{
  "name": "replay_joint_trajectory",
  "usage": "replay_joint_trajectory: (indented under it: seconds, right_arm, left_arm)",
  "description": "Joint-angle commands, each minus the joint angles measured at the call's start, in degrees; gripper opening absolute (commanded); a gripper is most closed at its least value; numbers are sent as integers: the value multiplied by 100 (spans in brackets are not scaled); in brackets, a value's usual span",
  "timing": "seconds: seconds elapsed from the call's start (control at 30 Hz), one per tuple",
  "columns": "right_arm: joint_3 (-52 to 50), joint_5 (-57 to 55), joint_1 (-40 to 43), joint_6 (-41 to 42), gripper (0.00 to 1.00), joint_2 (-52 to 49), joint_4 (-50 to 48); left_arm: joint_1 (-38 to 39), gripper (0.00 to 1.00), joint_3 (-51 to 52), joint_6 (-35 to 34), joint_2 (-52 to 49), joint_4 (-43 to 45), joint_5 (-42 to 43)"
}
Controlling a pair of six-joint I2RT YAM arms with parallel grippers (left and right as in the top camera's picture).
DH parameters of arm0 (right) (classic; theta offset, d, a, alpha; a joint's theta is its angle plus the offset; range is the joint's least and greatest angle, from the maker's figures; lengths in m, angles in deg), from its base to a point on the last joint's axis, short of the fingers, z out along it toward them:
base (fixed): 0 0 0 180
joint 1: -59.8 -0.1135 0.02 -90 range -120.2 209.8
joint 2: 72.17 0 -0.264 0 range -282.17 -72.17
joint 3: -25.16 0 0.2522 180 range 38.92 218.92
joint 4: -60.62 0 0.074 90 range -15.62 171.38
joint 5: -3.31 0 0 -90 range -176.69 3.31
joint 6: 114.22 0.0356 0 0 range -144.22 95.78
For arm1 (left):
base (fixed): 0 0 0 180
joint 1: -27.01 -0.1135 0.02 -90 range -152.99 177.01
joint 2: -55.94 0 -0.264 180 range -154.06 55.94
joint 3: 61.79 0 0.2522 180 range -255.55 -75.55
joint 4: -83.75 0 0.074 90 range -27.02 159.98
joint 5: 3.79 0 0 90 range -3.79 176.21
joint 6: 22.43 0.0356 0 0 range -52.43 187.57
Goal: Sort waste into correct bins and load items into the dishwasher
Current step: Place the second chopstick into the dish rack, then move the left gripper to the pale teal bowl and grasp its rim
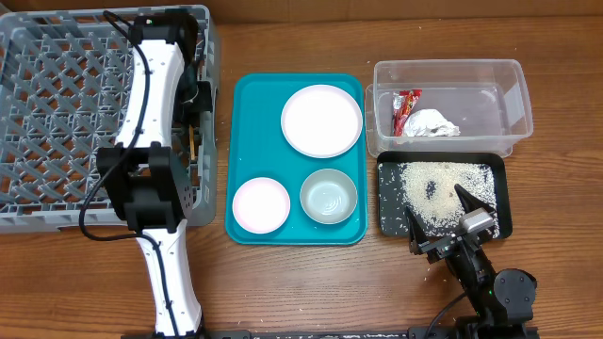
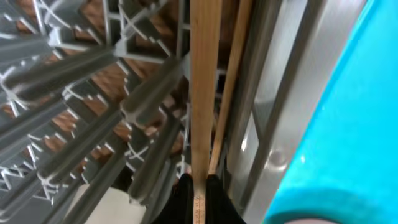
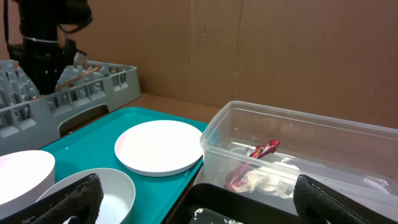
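On table [image 1: 283,282], tub [image 1: 513,94] holds wrapper [image 1: 405,110], wad [image 1: 431,124]; left claw [image 2: 199,183] pinches chopsticks [image 2: 205,81], right claw [image 1: 433,201] gapes.

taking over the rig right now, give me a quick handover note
Left gripper: shut on the chopsticks, held at the right wall of the grey rack, not yet released.
Right gripper: open and empty, over the near edge of the black tray.
Done: red wrapper and paper wad are in the clear tub; rice is on the black tray.
Left: plate, pink bowl and greenish bowl sit on the teal tray, none racked. No cup in view.
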Motion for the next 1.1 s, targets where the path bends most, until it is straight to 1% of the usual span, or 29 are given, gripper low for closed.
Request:
replay_joint_trajectory:
  seconds: [0.0, 0.1, 0.17, 0.2, 0.23, 0.27, 0.3, 0.37, 0.4, 0.47, 0.53, 0.57, 0.6, 0.67, 0.73, 0.77, 0.8, 0.87, 0.93, 1.0, 1.07]
  right_arm:
    - [-57, 4, 28, 20, 100, 48, -31]
    - [-57, 4, 28, 20, 100, 48, -31]
    - [-57, 4, 28, 20, 100, 48, -31]
    - [-57, 4, 28, 20, 100, 48, -31]
    - [-57, 4, 28, 20, 100, 48, -31]
    - [-57, 4, 28, 20, 100, 48, -31]
    - [-57, 4, 28, 20, 100, 48, -31]
    - [-57, 4, 28, 20, 100, 48, -31]
    - [-57, 4, 28, 20, 100, 48, -33]
    - [-57, 4, 28, 20, 100, 48, -31]
    - [-57, 4, 28, 20, 100, 48, -31]
    - [-57, 4, 28, 20, 100, 48, -31]
    - [-57, 7, 28, 20, 99, 48, -31]
    - [-57, 4, 28, 20, 100, 48, -33]
    - [-57, 4, 28, 20, 99, 48, -31]
    - [-57, 4, 28, 20, 100, 48, -33]
    - [-57, 4, 28, 20, 100, 48, -31]
    - [-57, 4, 28, 20, 100, 48, -31]
    - [-57, 4, 28, 20, 100, 48, -31]
    - [-57, 4, 28, 20, 100, 48, -33]
    - [-57, 4, 28, 20, 100, 48, -33]
  left_arm:
    - [-42, 4, 87, 107, 55, 162, -199]
    - [-57, 4, 92, 144, 52, 201, -232]
    - [-61, 6, 90, 363, 52, 205, -232]
    - [-61, 9, 90, 446, 52, 203, -229]
    - [-61, 22, 90, 546, 55, 195, -232]
    - [-61, 32, 70, 584, 57, 175, -219]
    - [-61, 34, 26, 581, 57, 114, -166]
    - [-61, 34, -203, 393, 66, -155, -168]
    - [-61, 34, -546, 195, 96, -415, -144]
    - [-26, 34, -1086, 179, 179, -695, 63]
    - [24, 39, -1456, 227, 372, -704, 527]
    - [68, 43, -1547, 219, 525, -702, 789]
    - [122, 45, -1622, 219, 686, -682, 1001]
    - [256, 55, -1683, 199, 990, -656, 1102]
    - [428, 56, -1683, 127, 1311, -702, 1156]
    - [507, 56, -1679, 144, 1438, -702, 1279]
    - [726, 56, -1622, 219, 1770, -702, 1545]
    - [990, 56, -1598, 216, 2109, -702, 1397]
    - [1410, 70, -1456, 127, 2730, -702, 1054]
    - [1711, 100, -1198, 4, 3222, -702, 551]
    - [2022, 100, -645, -203, 3821, -702, -114]
